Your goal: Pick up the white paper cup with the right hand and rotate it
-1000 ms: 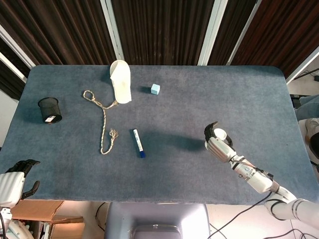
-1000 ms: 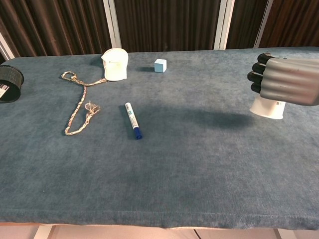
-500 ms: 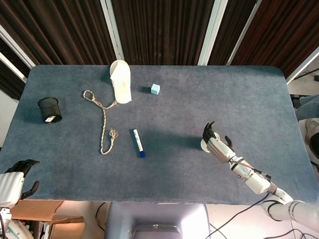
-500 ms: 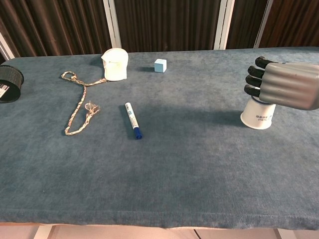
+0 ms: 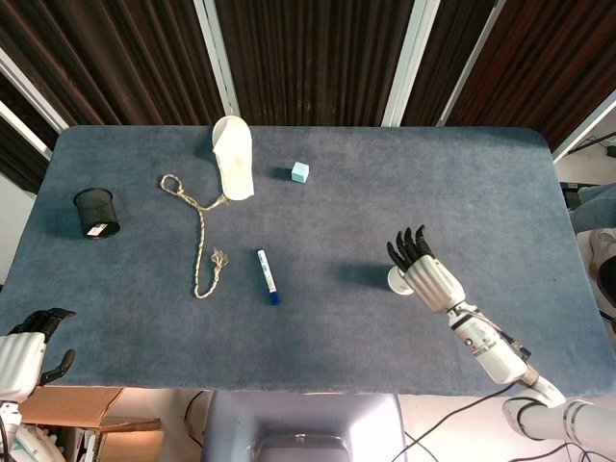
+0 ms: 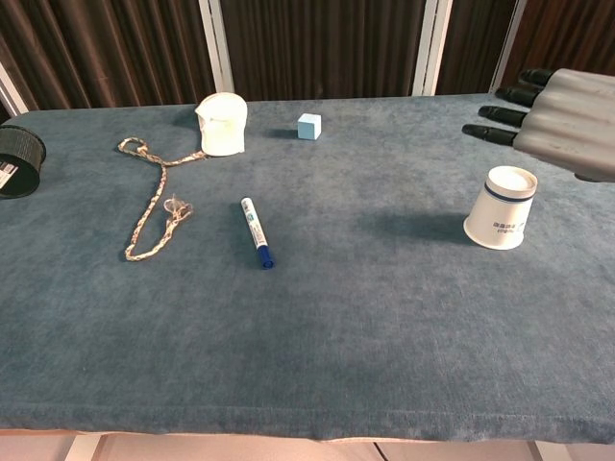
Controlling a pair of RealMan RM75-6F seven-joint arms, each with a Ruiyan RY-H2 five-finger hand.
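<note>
Head view. The right robot hand (image 5: 426,273) hovers over the blue-grey counter (image 5: 462,183), fingers extended and spread, holding nothing. The white paper cup (image 5: 396,280) stands on the counter directly at the left edge of this robot hand, largely covered by it; only a part of its rim shows. No writing on the cup can be read from here. The left robot hand (image 5: 29,348) sits at the near left corner, off the counter edge, well apart from the right one; its dark fingers are together, the thumb apart from them. Far to the left of the right robot hand lie a blue-capped marker (image 5: 268,276), a knotted rope (image 5: 200,231), a black mesh cup (image 5: 96,213), a white pouch-like object (image 5: 234,157) and a small light-blue cube (image 5: 299,172).

Chest view. The right robot hand (image 6: 562,108) is raised, fingers straight and apart, clear of the cup. The white paper cup (image 6: 502,206) stands upside-down just below and left of that robot hand, not touched by it. It tapers upward, with a dark band near its top and small dark print on its side, too small to read. The marker (image 6: 257,231) bears print on its white barrel, likewise unreadable. The left robot hand does not appear in this view.
</note>
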